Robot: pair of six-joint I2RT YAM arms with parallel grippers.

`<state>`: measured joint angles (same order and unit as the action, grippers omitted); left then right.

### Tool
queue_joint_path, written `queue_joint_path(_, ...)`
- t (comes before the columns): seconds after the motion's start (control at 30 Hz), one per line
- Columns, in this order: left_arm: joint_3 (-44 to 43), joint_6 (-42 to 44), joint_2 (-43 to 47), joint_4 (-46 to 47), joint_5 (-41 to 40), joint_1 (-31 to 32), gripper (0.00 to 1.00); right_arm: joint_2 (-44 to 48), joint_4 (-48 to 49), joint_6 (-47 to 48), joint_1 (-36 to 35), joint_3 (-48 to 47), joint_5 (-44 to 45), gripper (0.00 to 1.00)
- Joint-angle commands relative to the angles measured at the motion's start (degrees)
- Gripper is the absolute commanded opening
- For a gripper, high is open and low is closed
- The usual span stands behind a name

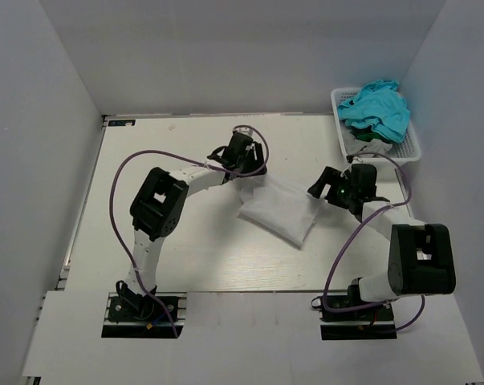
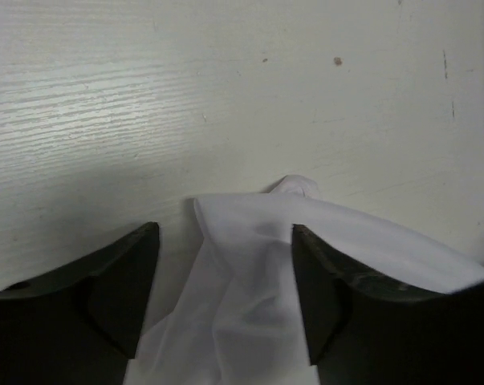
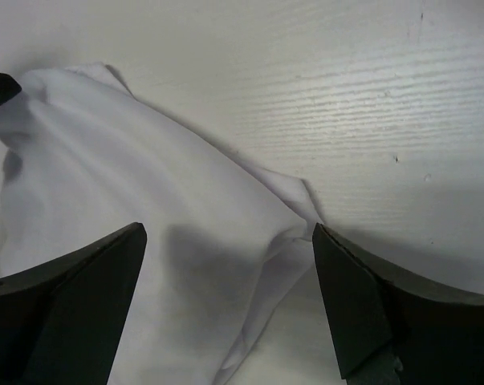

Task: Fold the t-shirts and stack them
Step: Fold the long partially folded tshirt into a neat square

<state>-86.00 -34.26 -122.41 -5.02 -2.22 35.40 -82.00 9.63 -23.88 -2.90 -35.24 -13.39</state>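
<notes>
Left gripper (image 2: 225,277): jaws spread wide over the far-left corner of the white t-shirt (image 1: 280,210), with cloth lying loose between the fingers (image 2: 113,289) and nothing clamped. Right gripper (image 3: 229,281): even wider, straddling the shirt's right edge. The shirt lies roughly folded on the table (image 1: 145,152). Beyond the shirt's right side, a white basket (image 1: 339,120) holds turquoise clothing (image 1: 378,108).

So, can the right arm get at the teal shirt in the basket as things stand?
Probably yes. The teal shirt lies heaped in the basket, just beyond the right gripper, with nothing between; its jaws stand open over the white shirt, holding nothing.
</notes>
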Motion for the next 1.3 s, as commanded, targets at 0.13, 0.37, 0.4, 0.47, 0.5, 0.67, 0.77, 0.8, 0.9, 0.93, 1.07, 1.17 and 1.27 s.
queue_joint_path(0.13, -12.34, 3.67, 8.41, -17.97, -4.63, -0.33, 1.0, 11.58, -8.04, 3.84, -0.18, -5.97, -0.68, 0.9)
queue_joint_path(0.37, -9.55, 4.81, 13.15, -16.73, 3.59, 1.52, 1.0, 18.8, -11.13, 3.06, -1.49, -4.4, -8.05, 0.9)
queue_joint_path(0.4, -8.5, 4.82, 13.16, -14.87, 9.11, 1.52, 1.0, 18.54, -10.6, 2.35, -1.85, -3.79, -9.28, 0.9)
queue_joint_path(0.47, -7.17, 4.03, 10.55, -12.13, 14.5, 1.52, 1.0, 16.7, -6.21, 0.86, -2.11, -2.64, -12.97, 0.9)
queue_joint_path(0.5, -8.39, 3.5, 8.96, -12.12, 19.13, 2.04, 1.0, 15.91, -3.07, -0.37, -2.37, -1.77, -13.59, 0.9)
queue_joint_path(0.67, -10.77, 2.97, -0.19, -14.23, 28.47, 3.19, 1.0, 8.71, 3.64, -6.09, -1.59, 0.0, -11.34, 0.9)
queue_joint_path(0.77, -8.84, 2.44, -3.36, -15.98, 29.46, 3.19, 1.0, 2.14, 4.43, -7.15, -1.15, -0.09, -8.08, 0.9)
queue_joint_path(0.8, -7.1, 1.92, -3.36, -16.69, 28.86, 3.19, 1.0, 0.8, 4.26, -7.23, -0.8, -0.52, -7.62, 0.9)
queue_joint_path(0.9, -3.49, 1.92, -3.89, -17.3, 26.56, 3.19, 1.0, -5.09, 4.78, -8.11, -0.36, -0.7, -6.83, 0.9)
queue_joint_path(0.93, -2.78, 1.39, -3.89, -17.92, 25.69, 3.19, 1.0, -6.15, 4.96, -7.94, 0.08, -0.79, -7.35, 0.9)
queue_joint_path(1.07, 0.99, 0.08, -2.4, -18.71, 23.31, 1.96, 1.0, -12.65, 4.17, -4.62, 0.17, -4.2, -8.23, 0.9)
queue_joint_path(1.17, -0.65, 0.07, -0.81, -20.02, 19.98, 1.96, 1.0, -15.29, 2.42, -1.01, -0.27, -6.93, -12.18, 0.9)
queue_joint_path(1.27, -6.35, 1.48, 1.55, -22.66, 15.68, 1.96, 1.0, -15.39, 1.54, 2.25, -0.88, -12.9, -16.49, 0.9)
